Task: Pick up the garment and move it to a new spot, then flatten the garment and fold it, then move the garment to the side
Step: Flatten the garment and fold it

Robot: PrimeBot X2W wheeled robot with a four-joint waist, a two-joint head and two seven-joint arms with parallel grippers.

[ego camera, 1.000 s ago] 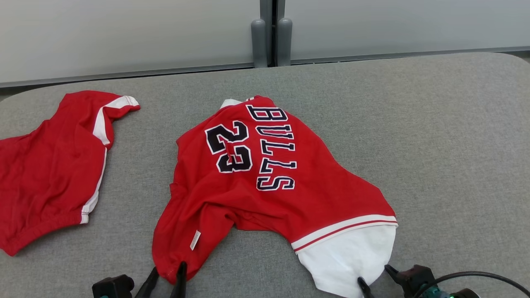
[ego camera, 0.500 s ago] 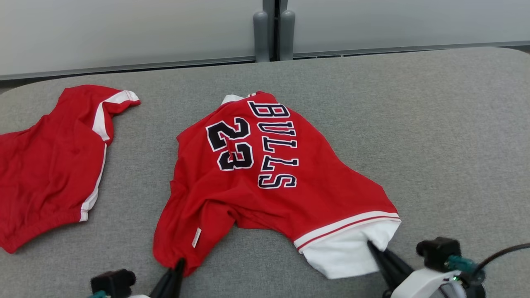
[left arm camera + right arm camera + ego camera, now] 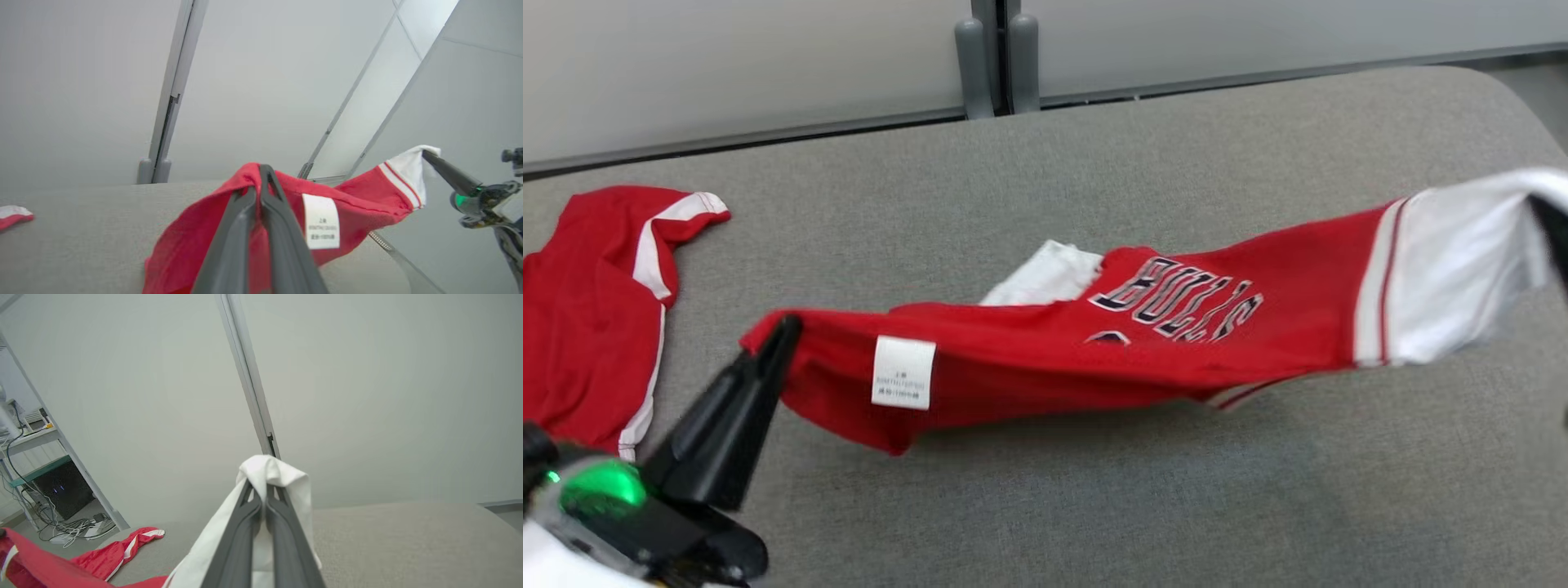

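The garment (image 3: 1176, 327) is a red jersey with dark "BULLS" lettering, a white sleeve (image 3: 1454, 269) and a white label (image 3: 903, 371). It hangs stretched in the air between both grippers, its middle above the grey table (image 3: 1176, 163). My left gripper (image 3: 786, 328) is shut on the red hem at the lower left. My right gripper (image 3: 1550, 224) is shut on the white sleeve at the right edge. In the left wrist view my left gripper (image 3: 258, 173) pinches red cloth, and the right gripper (image 3: 429, 156) holds the far end. In the right wrist view my right gripper (image 3: 261, 489) clamps white fabric (image 3: 282, 473).
A second red garment (image 3: 588, 310) with white trim lies crumpled at the table's left end; it also lies low in the right wrist view as the red garment (image 3: 122, 547). A pale wall with grey posts (image 3: 988, 57) runs behind the table. Shelving and cables (image 3: 36, 465) stand off to one side.
Both grippers shut on the jersey's near corners and lifted it off the table, pulling it taut between them. The head camera has shifted as well.
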